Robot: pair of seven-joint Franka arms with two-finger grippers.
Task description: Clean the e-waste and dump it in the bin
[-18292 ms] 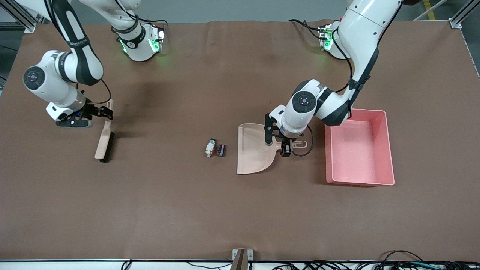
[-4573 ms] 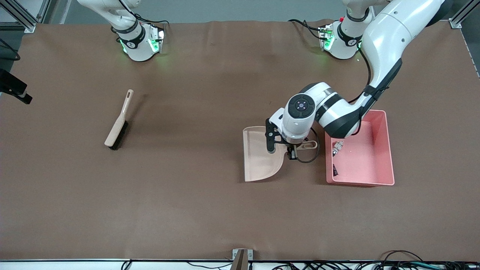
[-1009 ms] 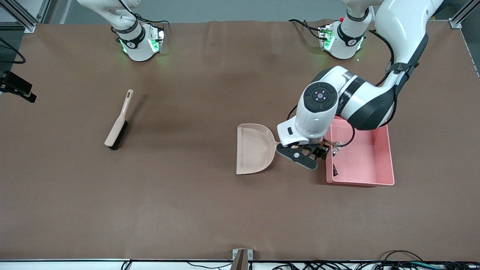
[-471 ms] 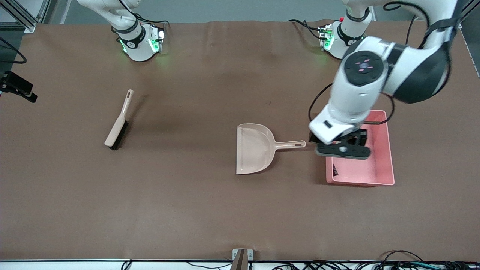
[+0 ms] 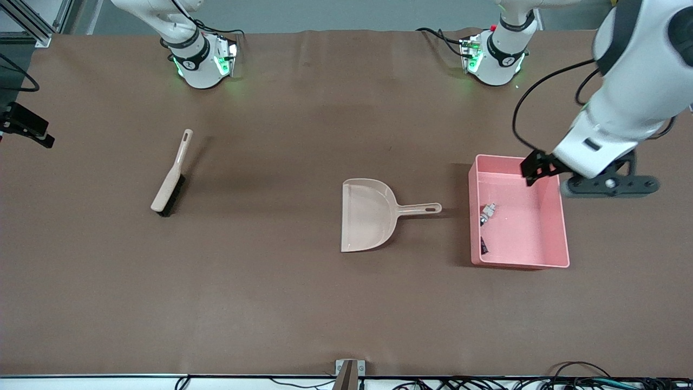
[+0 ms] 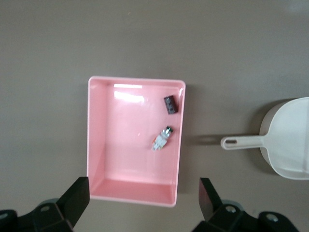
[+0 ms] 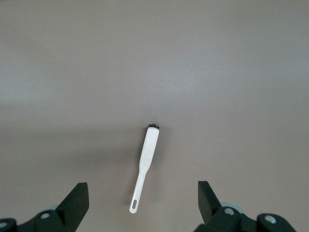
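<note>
The pink bin point(image 5: 518, 265) sits on the table toward the left arm's end. Both pieces of e-waste lie inside it: a whitish-grey scrap point(image 5: 488, 211) and a small dark block point(image 5: 483, 246). My left gripper point(image 5: 582, 165) hangs high over the bin's edge closest to its base, open and empty. The left wrist view looks straight down on the bin point(image 6: 96, 145), with the whitish scrap point(image 6: 161, 139) and the dark block point(image 6: 170, 104) in it, between the spread fingers of the left gripper point(image 6: 143, 203). My right gripper point(image 7: 143, 203) is open and empty, high above the brush point(image 7: 145, 164).
The beige dustpan point(image 5: 368, 214) lies flat mid-table, its handle pointing at the bin. The brush point(image 5: 172, 179) lies toward the right arm's end. A black part of the right hand point(image 5: 26, 129) shows at the view's edge.
The left arm has risen from beside the dustpan handle and swung across the bin toward its own end of the table. The dustpan has stayed put, the brush has shifted a little and the right arm has risen.
</note>
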